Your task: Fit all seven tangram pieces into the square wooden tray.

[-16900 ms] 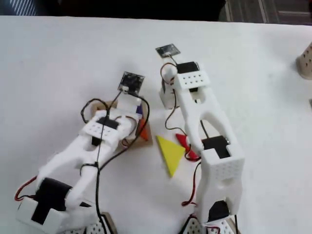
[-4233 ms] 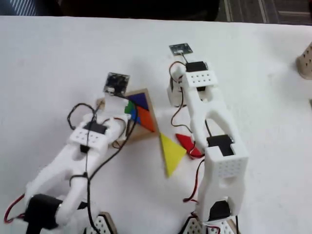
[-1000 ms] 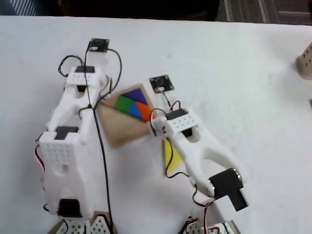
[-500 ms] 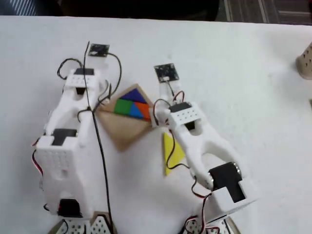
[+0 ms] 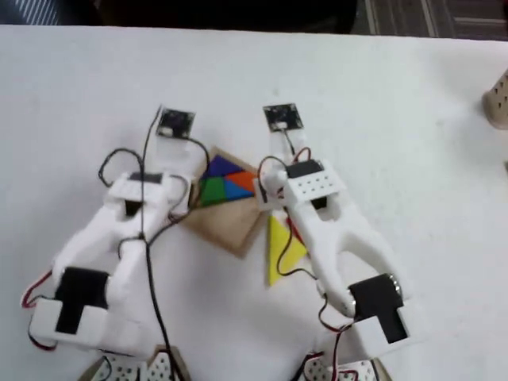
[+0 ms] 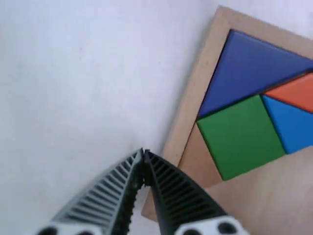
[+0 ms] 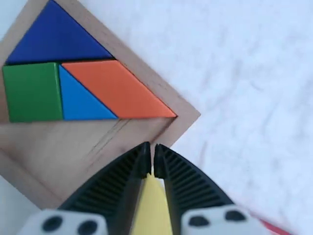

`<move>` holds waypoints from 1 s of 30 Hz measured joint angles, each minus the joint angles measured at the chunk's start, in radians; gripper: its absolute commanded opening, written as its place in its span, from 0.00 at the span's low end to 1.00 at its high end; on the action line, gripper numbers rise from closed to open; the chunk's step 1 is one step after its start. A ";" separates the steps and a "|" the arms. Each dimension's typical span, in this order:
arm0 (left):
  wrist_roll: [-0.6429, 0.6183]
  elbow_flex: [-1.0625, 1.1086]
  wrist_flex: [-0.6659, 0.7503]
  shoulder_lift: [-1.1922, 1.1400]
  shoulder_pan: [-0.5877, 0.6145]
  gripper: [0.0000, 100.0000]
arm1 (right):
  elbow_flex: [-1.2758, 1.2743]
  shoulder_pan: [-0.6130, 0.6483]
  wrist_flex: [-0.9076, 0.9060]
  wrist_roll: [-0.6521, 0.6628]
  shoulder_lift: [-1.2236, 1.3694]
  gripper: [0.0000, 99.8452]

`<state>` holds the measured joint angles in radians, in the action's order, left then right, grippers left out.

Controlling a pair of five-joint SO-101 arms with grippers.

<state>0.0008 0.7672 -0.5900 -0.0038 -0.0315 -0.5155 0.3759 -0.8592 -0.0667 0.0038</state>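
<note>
White matte tabletop carries the square wooden tray, holding smooth dark blue triangle, green square, orange parallelogram. Left gripper, ribbed fingers pressed together, sits at its rim; right gripper, nearly closed, hangs above the yellow triangle just beside the tray.

From my station I see the white surface carrying the square wooden tray, turned corner-on. A yellow triangle lies flat on the surface just beside one tray edge. A pale perforated object stands at the right edge.
</note>
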 measured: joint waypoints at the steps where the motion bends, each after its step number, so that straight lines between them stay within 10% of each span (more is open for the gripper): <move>1: 0.000 0.011 0.000 0.008 0.000 0.02 | 0.000 -0.006 0.000 0.000 0.000 0.02; 30: 0.089 0.318 0.153 0.275 -0.110 0.02 | 0.186 -0.132 -0.041 -0.002 0.229 0.02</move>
<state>0.0898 1.0848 -0.4365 0.2708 -0.1419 -0.3299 0.2440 -0.9007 -0.0683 0.2325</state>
